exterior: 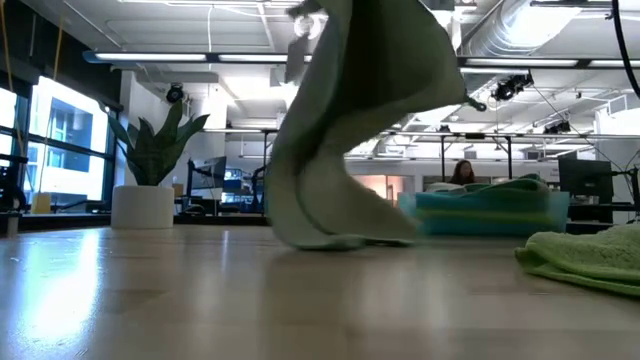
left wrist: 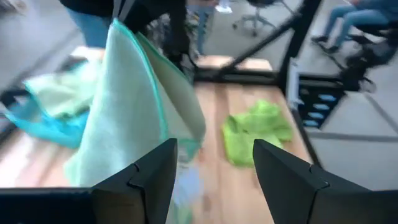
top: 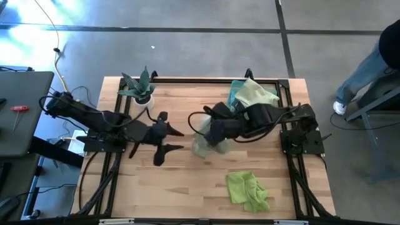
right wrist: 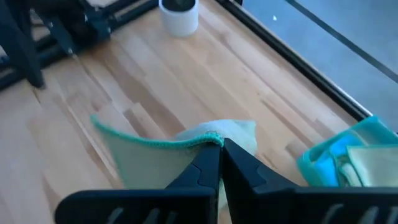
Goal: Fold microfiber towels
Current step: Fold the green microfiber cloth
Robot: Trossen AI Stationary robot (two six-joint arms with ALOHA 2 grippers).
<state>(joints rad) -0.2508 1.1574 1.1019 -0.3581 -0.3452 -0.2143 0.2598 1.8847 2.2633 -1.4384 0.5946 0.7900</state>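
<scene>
While pale sage towel (exterior: pixel 345 130) hangs over mid-tabletop (top: pixel 187 187), lower hem touching wood, right pincer (right wrist: pixel 221 149) clenched on teal-stitched edge; likely lifted so cloth drapes flat for spreading. Left pincer (left wrist: pixel 214 168) released, fingers spread, just beside hanging cloth, facing it; judged ready to take free corner. Lime towel (top: pixel 247 189) crumpled near front edge, waiting. Blue-and-green stack (top: pixel 250 94) at far edge. Potted plant (top: pixel 140 87) far-left, clear of work.

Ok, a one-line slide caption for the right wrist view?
Right tool shut on pale green towel, lifting it above the table.
</scene>
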